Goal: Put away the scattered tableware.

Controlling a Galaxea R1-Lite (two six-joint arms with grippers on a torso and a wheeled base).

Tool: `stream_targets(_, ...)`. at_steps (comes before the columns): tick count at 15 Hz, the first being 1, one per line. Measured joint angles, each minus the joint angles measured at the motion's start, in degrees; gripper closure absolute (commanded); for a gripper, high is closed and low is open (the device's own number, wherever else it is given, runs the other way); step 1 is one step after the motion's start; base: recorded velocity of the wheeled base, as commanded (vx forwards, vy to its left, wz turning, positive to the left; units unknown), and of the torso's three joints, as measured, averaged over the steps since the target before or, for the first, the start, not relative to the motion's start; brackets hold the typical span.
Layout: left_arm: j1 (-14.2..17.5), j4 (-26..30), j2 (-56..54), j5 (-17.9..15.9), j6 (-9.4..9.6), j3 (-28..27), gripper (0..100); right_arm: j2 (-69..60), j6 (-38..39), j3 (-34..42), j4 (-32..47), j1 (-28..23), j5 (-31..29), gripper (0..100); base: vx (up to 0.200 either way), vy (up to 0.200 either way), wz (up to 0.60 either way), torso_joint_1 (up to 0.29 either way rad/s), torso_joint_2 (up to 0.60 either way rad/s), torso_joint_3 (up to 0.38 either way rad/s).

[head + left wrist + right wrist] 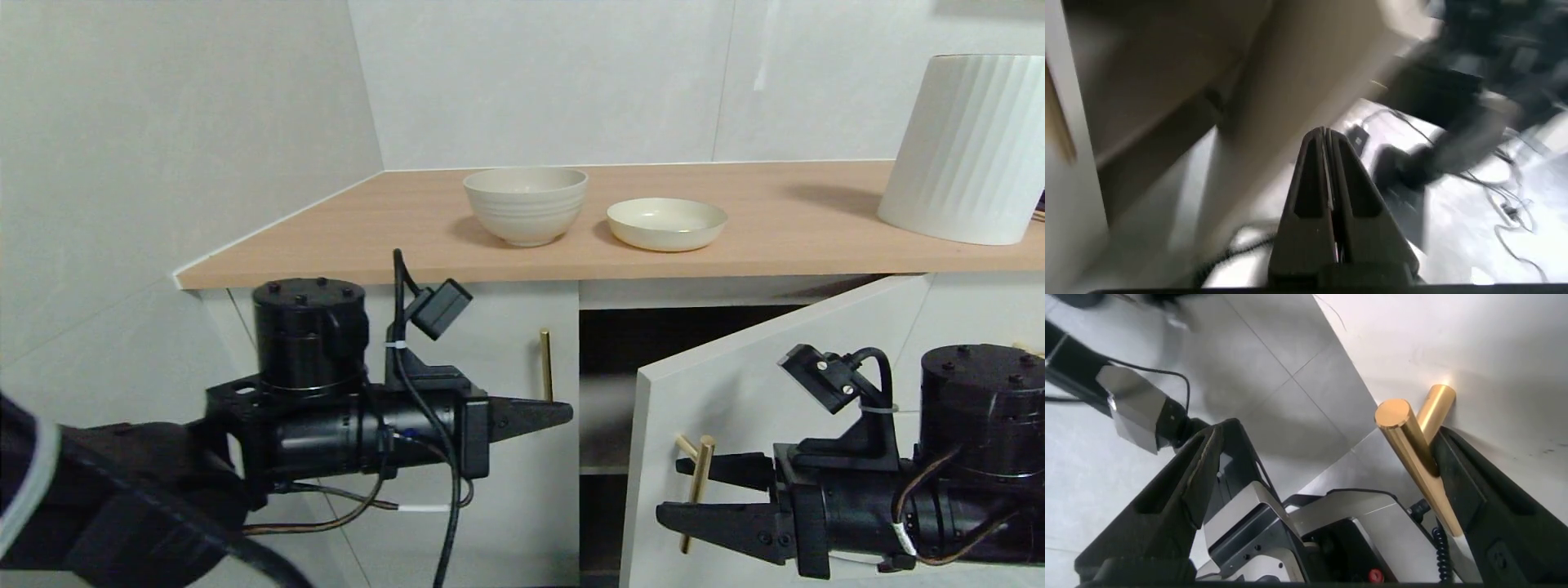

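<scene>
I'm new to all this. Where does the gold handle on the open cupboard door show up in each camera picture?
Head view: the gold handle is low, right of centre, on the open door, between the right end effector's spread fingers.
Right wrist view: the gold handle is up close between those fingers, nearer one.
Left wrist view: too blurred to pick it out.
Shared landmark: the open door behind the handle.

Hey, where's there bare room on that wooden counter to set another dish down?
The counter is bare in the left corner, between side wall and bowl, and more widely between the shallow dish and the white ribbed container. Bowl and dish leave only a narrow gap. Below, the right gripper crowds the handle of the open door.
</scene>
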Motion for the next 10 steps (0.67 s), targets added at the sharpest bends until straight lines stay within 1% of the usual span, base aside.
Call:
stream_targets(1,-0.87,-5.78,3.52,1.45,-0.26,0.24,100,-0.11,-0.02,0.1,0.0,0.0,0.0,0,0.0,0.0,0.0,0.0,0.0,0.0)
stream_targets(2,-2.49,-12.64,7.07,4.05,-0.41,0.48,100,-0.34,-0.16,0.22,0.02,0.0,-0.01,0,0.0,0.0,0.0,0.0,0.0,0.0)
stream_targets(3,-4.78,-15.82,9.73,6.81,-0.55,0.52,100,-0.59,-0.24,0.33,0.0,-0.02,-0.04,0,0.0,0.0,0.0,0.0,0.0,0.0)
stream_targets(4,-6.99,-16.62,11.81,8.33,-0.59,-0.02,100,-0.85,-0.27,0.41,0.0,-0.05,-0.01,0,0.0,0.0,0.0,0.0,0.0,0.0)
stream_targets(5,-8.17,-16.9,13.56,8.92,-0.59,-0.88,100,-1.11,-0.27,0.49,0.02,-0.11,0.02,0,0.0,0.0,0.0,0.0,0.0,0.0)
stream_targets(8,-9.19,-17.63,16.68,9.17,-0.59,-2.86,100,-1.79,-0.52,0.77,-0.02,-0.22,-0.01,0,0.0,0.0,0.0,0.0,0.0,0.0)
stream_targets(10,-10.05,-18.94,17.66,9.2,-0.55,-3.36,100,-1.99,-4.11,1.57,-0.09,-0.33,-0.52,0,0.0,0.0,0.0,0.0,0.0,0.0)
